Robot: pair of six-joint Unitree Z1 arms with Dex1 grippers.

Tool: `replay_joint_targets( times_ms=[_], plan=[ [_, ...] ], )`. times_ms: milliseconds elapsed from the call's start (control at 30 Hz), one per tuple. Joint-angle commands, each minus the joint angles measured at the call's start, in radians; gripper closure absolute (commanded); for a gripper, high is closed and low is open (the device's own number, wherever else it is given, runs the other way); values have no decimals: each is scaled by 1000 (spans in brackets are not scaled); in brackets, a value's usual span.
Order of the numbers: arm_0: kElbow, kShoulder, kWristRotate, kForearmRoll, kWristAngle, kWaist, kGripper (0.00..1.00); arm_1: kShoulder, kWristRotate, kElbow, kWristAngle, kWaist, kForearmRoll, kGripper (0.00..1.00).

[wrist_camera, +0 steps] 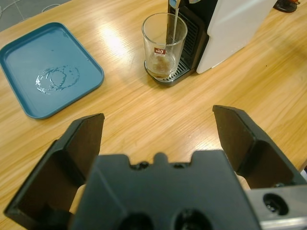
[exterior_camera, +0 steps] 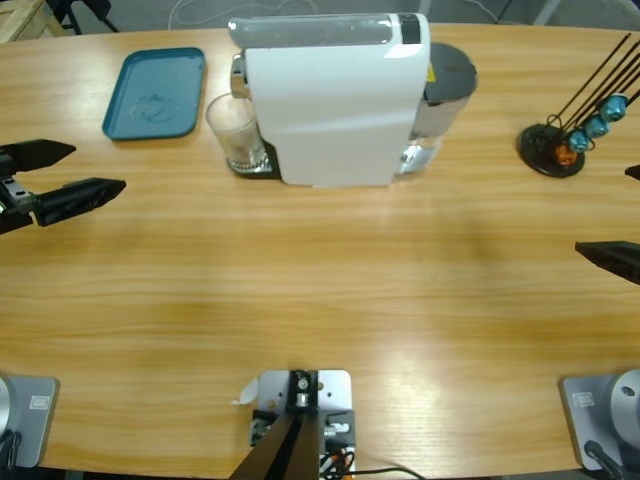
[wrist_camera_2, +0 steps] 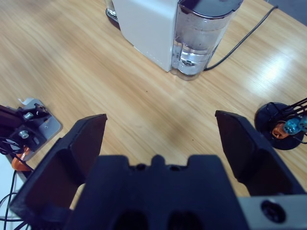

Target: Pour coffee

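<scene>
A clear glass stands on the drip grate of the white coffee machine, under its spout. A shallow pool of amber coffee lies in the glass's bottom, and a thin pale streak runs from the spout down into it. My left gripper hovers open at the table's left edge, well short of the glass, with nothing between its jaws. My right gripper is open and empty at the right edge, facing the machine's water tank.
A teal tray with traces of water lies left of the machine. At the back right stands a black capsule stand holding blue and orange capsules. A black cable runs behind the tank.
</scene>
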Motion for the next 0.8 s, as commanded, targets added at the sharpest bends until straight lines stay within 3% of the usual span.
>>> replay_joint_targets(
  times_ms=[33,267,433,800],
  plan=[
    [37,-20,5,-13,-15,-5,0,48,-2,7,10,6,-12,0],
    [38,-19,5,-17,-15,-5,0,24,-6,12,13,6,-13,0],
    [39,-14,5,-22,-15,-5,0,-114,36,116,12,10,-117,0],
    [42,27,6,-56,-21,-5,0,30,9,53,16,9,-67,0]
  ],
)
